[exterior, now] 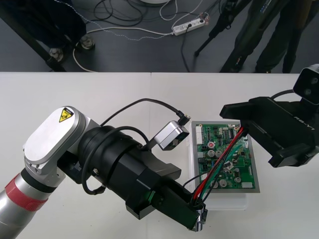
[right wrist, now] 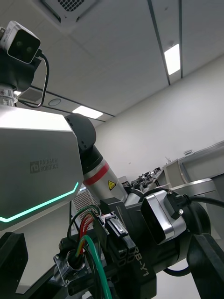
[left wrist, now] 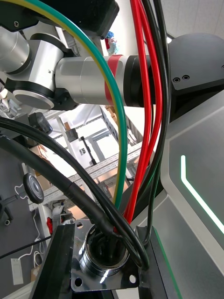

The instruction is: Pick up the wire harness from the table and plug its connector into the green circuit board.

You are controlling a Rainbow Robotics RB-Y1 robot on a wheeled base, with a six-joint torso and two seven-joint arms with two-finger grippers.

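Observation:
The green circuit board [exterior: 234, 175] lies on its white base [exterior: 224, 201] at the table's right. My left gripper [exterior: 198, 217] hangs just off the base's front left corner, shut on the harness's round metal socket [exterior: 201, 219] [left wrist: 105, 261], gripped by its flange. From the socket the red, green and black wires [exterior: 219, 163] [left wrist: 140, 107] run loosely across the board up to my right gripper [exterior: 249, 137]. That gripper hovers above the board's far right corner, its fingers [right wrist: 207, 266] wide apart, open, with the wires [right wrist: 95, 266] passing between them. The plug end is hidden under it.
Pale table [exterior: 75, 94] stretches to the left of the board and behind it. Beyond the far edge, the dark floor holds cables, a white power strip [exterior: 188, 25] and tripod legs. My left arm's thick links [exterior: 109, 164] cover the table's front middle.

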